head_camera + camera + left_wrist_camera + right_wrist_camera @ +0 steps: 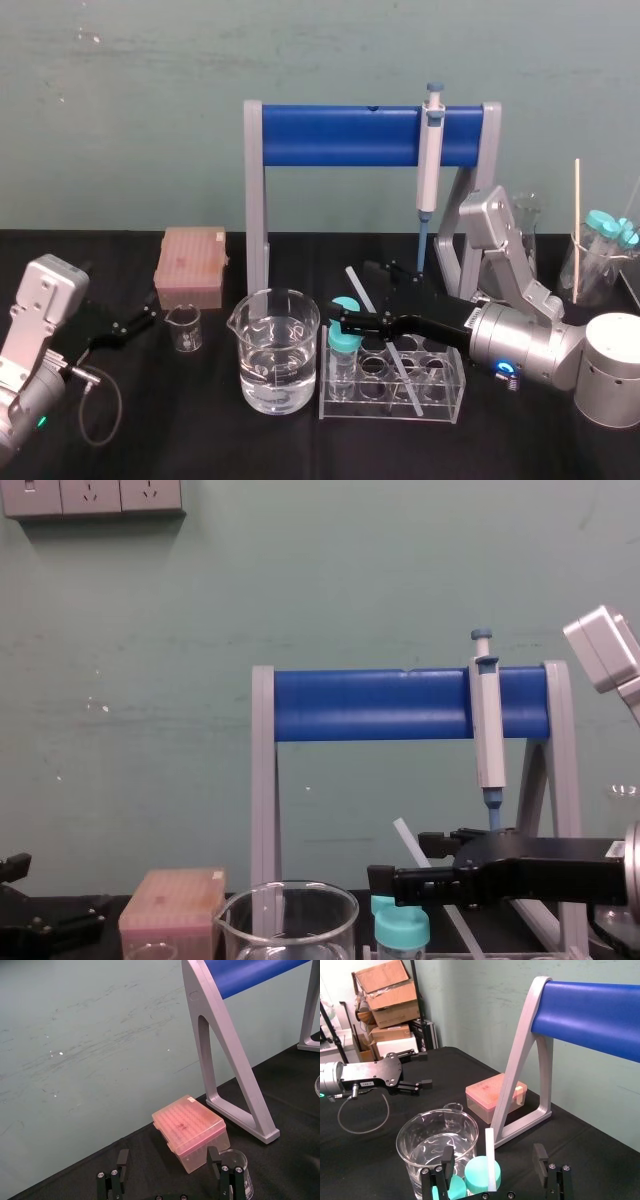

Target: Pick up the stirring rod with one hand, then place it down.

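Translucent white and pencil-thin, the stirring rod (361, 290) stands slanted in a clear test-tube rack (390, 412) near the middle of the black counter (200, 440). Its lower end is caught in the rack toward 5 o'clock. Its free upper end tilts up toward 11 o'clock. That lean leaves a bare stretch above the rack for me to take hold of.

My right gripper (493, 1162) reaches in from 3 o'clock, level with that bare stretch. Its fingers (446, 1160) are spread wide, one on each side of the rod and neither touching it, so the rod stands in the gap. I judge this to be the moment just before closing. The lift and the setting down are not yet done.

The crowding explains the side-on reach. A teal-capped tube (344, 340) stands in the rack at 9 o'clock from the rod, close to it. A large beaker (278, 350) of water sits just beside the rack, beyond the tube. A careless close could catch the cap instead of the rod. At 12 o'clock a grey pipette (430, 160) hangs from a blue-barred stand (340, 135), apart from my reach.

My left gripper (167, 1157) is parked at 9 o'clock on the counter, fingers wide and holding nothing. It sits near a small beaker (185, 328) and a pink tip box (192, 262).
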Controlling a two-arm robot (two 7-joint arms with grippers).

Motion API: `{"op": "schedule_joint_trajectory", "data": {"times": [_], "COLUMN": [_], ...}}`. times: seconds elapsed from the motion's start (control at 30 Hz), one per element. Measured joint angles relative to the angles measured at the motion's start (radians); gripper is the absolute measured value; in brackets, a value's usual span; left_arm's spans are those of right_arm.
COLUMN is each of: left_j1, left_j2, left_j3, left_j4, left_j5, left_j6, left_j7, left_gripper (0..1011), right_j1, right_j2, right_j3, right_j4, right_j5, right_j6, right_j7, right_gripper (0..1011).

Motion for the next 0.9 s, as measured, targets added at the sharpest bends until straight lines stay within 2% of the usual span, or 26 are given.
{"op": "schedule_joint_trajectory", "data": {"times": [0.27,0.37,0.5,0.6,0.7,0.73,0.77,0.9], "left_j1": [0.0,0.0,0.0,0.0,0.0,0.0,0.0,0.0], "left_j2": [0.0,0.0,0.0,0.0,0.0,0.0,0.0,0.0], "left_j3": [0.0,0.0,0.0,0.0,0.0,0.0,0.0,0.0], "left_j4": [0.0,0.0,0.0,0.0,0.0,0.0,0.0,0.0], "left_j5": [0.0,0.0,0.0,0.0,0.0,0.0,0.0,0.0], "left_j6": [0.0,0.0,0.0,0.0,0.0,0.0,0.0,0.0], "left_j7": [0.0,0.0,0.0,0.0,0.0,0.0,0.0,0.0], "left_gripper": [1000,1000,1000,1000,1000,1000,1000,1000], "right_j1": [0.0,0.0,0.0,0.0,-0.001,-0.001,-0.001,-0.001], "right_j2": [0.0,0.001,0.001,0.001,0.002,0.002,0.002,0.002], "right_j3": [0.0,0.0,0.0,0.001,0.001,0.001,0.001,0.001], "right_j4": [-0.001,-0.001,-0.001,-0.002,-0.002,-0.002,-0.002,-0.003], "right_j5": [0.0,0.0,0.001,0.001,0.001,0.001,0.001,0.001], "right_j6": [0.0,0.0,0.0,0.0,0.0,0.0,0.0,0.0], "right_j7": [0.0,0.0,0.0,0.0,0.0,0.0,0.0,0.0], "right_gripper": [1000,964,837,788,682,682,609,488]}}
